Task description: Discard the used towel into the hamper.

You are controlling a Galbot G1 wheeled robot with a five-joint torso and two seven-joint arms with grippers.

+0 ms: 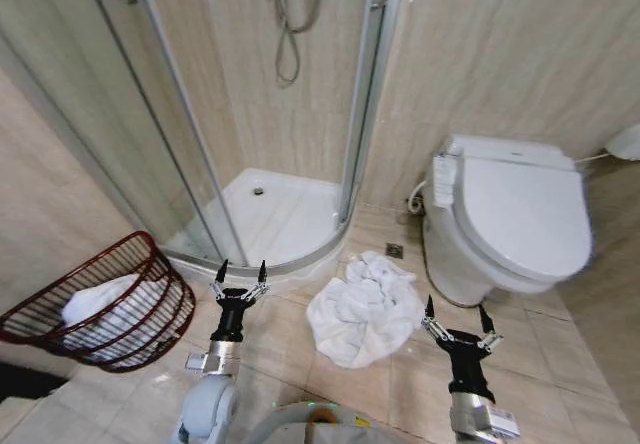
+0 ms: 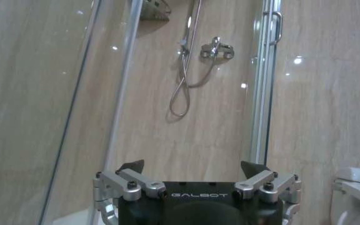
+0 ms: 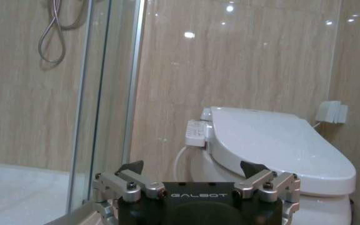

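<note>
Towel (image 1: 366,305) crumpled on floor, hamper (image 1: 105,304) contents partly hidden behind bars

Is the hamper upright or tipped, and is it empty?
Upright: the hamper stands on its base, mouth up, with white cloth inside.

We are seeing bare floor lying open between hamper (image 1: 105,304) and towel (image 1: 365,309), shower base (image 1: 265,219) and toilet (image 1: 505,219) hemming it behind

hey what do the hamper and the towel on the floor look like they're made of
The hamper looks like coated metal wire: thin dark reddish-brown bars with open gaps. The towel looks like soft white terry cloth, crumpled in thick folds; the exact fibre can't be told.
</note>
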